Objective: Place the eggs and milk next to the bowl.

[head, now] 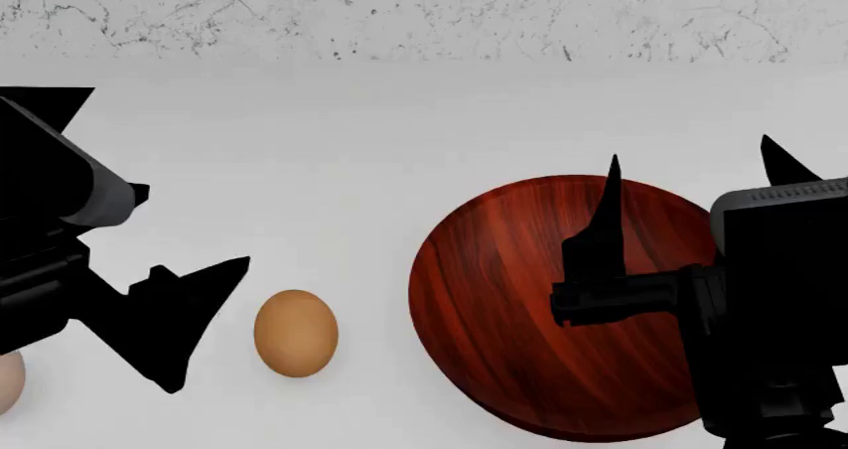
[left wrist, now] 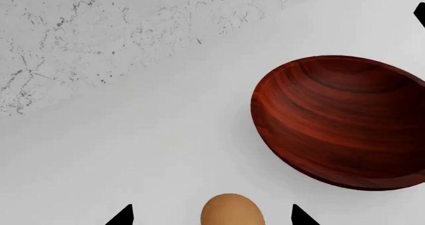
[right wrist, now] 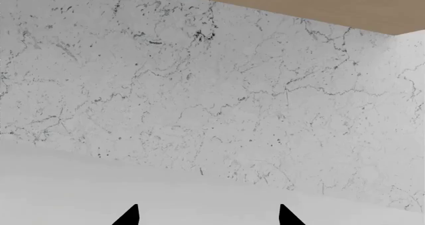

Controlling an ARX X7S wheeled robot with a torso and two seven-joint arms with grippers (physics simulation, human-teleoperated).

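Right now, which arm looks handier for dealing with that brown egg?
Left, probably. Its end effector sits right beside the egg, open, with the egg between its tips in the wrist view. The right end effector hangs over the bowl, farther off.

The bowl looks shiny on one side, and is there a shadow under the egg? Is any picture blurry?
In the left wrist view the bowl is brighter red along its near inner wall and darker deeper in. In the head view the orange-brown egg casts only a faint, soft shadow on the white counter. In the right wrist view the marbled wall looks sharp; nothing is blurry.
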